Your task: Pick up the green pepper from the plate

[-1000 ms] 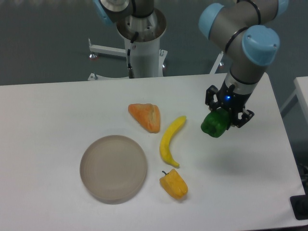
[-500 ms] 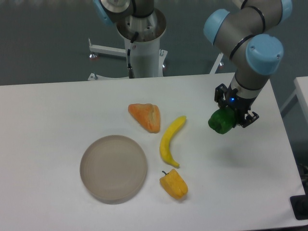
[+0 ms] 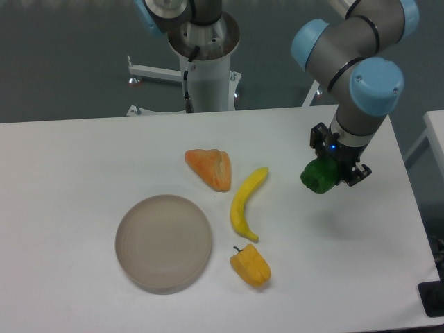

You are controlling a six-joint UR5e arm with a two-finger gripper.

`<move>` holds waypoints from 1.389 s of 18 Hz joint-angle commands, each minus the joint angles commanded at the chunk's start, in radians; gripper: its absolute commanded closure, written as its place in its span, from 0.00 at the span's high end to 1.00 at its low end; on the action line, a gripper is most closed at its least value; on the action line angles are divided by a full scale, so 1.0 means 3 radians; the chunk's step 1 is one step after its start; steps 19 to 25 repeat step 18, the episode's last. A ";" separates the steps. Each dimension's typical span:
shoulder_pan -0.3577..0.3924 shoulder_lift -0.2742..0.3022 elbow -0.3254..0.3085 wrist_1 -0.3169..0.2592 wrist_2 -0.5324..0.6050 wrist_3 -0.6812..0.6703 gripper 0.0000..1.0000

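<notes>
Green pepper (image 3: pixel 318 176) is off the plate, held in the air above the right side of the white bench (image 3: pixel 83 166). Away from the big grey-and-blue arm (image 3: pixel 350 59), the round beige-grey plate (image 3: pixel 164 241) sits bare at lower left. A yellow banana (image 3: pixel 246 203), an orange wedge (image 3: pixel 210 167) and a yellow-orange pepper (image 3: pixel 252 264) lie nearby. The gripper (image 3: pixel 337 166) is clamped on the glossy, dark-green, blocky pepper.
</notes>
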 joint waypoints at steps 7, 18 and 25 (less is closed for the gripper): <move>-0.0010 0.0000 -0.0020 0.0010 -0.0005 0.0000 0.06; -0.0118 -0.0056 0.0005 0.0026 -0.0133 -0.0026 0.08; -0.0118 -0.0056 0.0005 0.0026 -0.0133 -0.0026 0.08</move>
